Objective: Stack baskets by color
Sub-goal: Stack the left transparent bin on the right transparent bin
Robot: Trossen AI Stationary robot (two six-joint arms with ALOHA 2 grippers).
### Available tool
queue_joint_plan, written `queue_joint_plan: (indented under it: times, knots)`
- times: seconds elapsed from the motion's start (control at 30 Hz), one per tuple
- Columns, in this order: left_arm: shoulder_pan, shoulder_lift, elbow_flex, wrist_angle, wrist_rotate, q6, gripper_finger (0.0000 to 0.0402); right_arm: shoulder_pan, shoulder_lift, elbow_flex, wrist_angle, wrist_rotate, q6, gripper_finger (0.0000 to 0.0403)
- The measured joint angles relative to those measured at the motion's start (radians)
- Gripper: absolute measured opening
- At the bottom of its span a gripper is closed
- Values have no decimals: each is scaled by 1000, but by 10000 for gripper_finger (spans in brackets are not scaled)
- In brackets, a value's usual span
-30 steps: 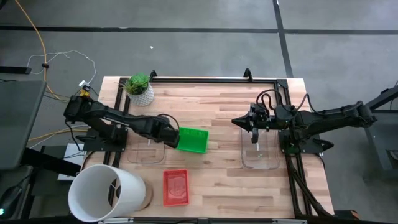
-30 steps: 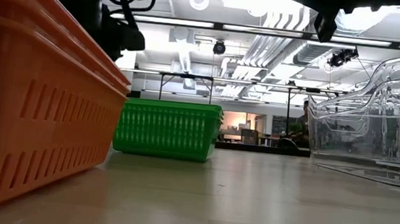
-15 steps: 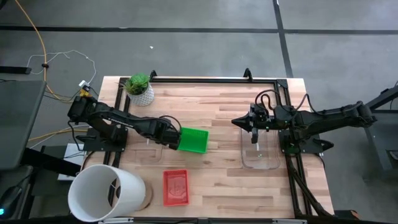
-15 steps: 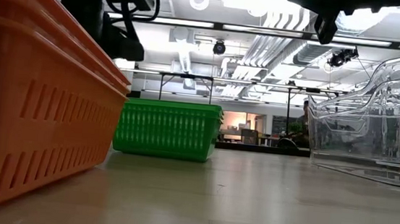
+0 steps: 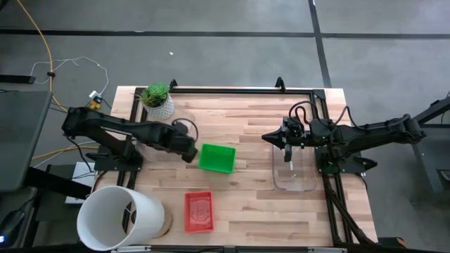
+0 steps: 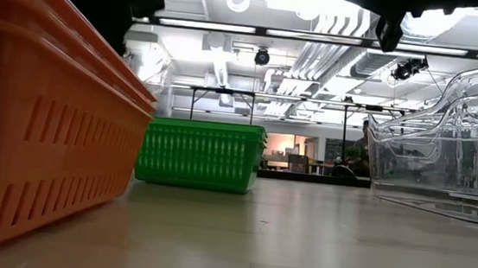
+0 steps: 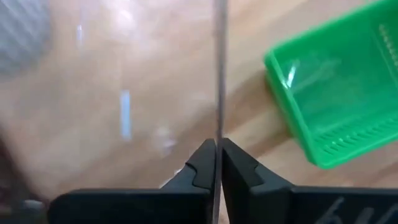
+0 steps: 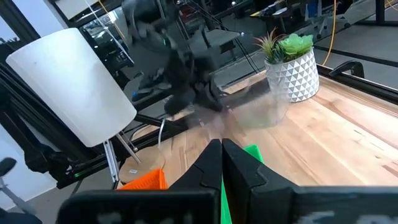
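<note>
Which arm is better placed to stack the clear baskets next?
Left. The left gripper is shut on a clear basket wall, ready to carry it. The right gripper is shut by the other clear basket, likely the stacking spot.

green basket (image 5: 216, 157), red basket (image 5: 198, 211), clear basket (image 5: 294, 172), white bucket (image 5: 119, 218)

Red basket (image 6: 45, 117): cut off at left and top edges of the low view. Clear basket (image 6: 450, 152): cut by that view's right edge. Clear basket held by left gripper (image 7: 217, 155): blurred, outline could not be traced in the left wrist view. Green basket (image 8: 249, 163): mostly hidden behind right gripper (image 8: 221, 155). Left arm (image 8: 180, 68): motion-blurred.
</note>
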Motion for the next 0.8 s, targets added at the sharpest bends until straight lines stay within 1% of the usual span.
queue_joint_plan:
  times: [0.1,0.23,0.33,0.43,0.5,0.6,0.67,0.8]
  knots:
    - [2,-45,47,-46,-44,41,0,0,0,0,14,4,16,0]
    - [1,-65,129,-87,-55,85,0,0,0,0,29,39,54,0]
    - [13,-49,208,-88,-55,154,0,0,0,7,49,72,98,1]
    - [31,7,299,-89,-60,241,0,0,16,58,14,75,113,15]
    - [42,60,367,-80,-62,299,0,0,39,112,-43,82,113,36]
    - [59,163,472,-85,-56,403,0,0,89,219,-168,131,129,83]
    - [67,236,536,-83,-58,473,0,-7,128,306,-282,170,184,120]
    - [68,375,653,-68,-68,587,0,-51,222,483,-552,176,297,186]
